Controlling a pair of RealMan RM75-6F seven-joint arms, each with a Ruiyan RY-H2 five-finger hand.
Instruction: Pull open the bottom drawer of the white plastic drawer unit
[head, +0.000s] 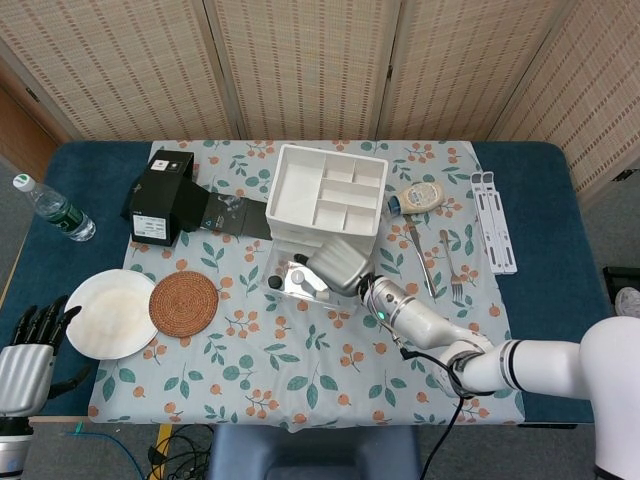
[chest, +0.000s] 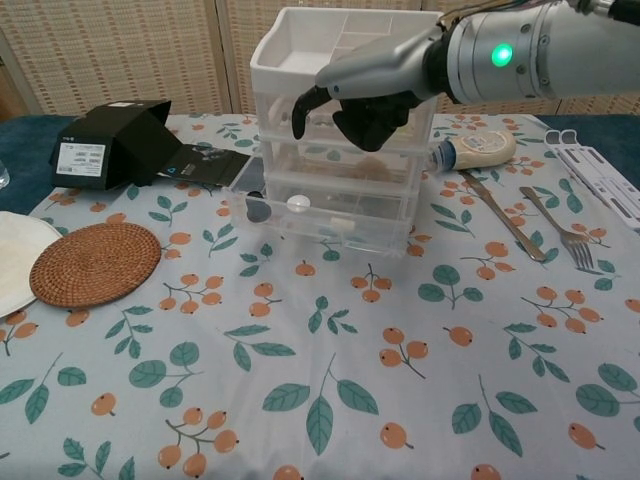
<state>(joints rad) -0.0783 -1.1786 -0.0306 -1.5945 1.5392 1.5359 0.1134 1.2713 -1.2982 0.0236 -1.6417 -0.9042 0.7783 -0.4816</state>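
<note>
The bottom drawer (chest: 330, 215) sits at the foot of the white plastic drawer unit (chest: 345, 130), in the middle of the flowery tablecloth (chest: 330, 380); it already sticks out a little way toward the robot, past the drawers above it; small things show through its clear front, too blurry to name. The right hand (chest: 360, 95) hangs in the air in front of the upper drawers, above the bottom one; its fingers curl downward and hold nothing, and it does not touch the unit. To do this step well, I think the hand should come lower, hook its fingers over the front edge of the bottom drawer, and pull straight toward the robot, slow and level; a crooked pull could drag the light unit along the cloth. The left hand (head: 30, 350) waits far off by the table's near edge, fingers spread, holding nothing, next to the white plate (head: 108, 313) and the round woven mat (head: 184, 304).
</note>
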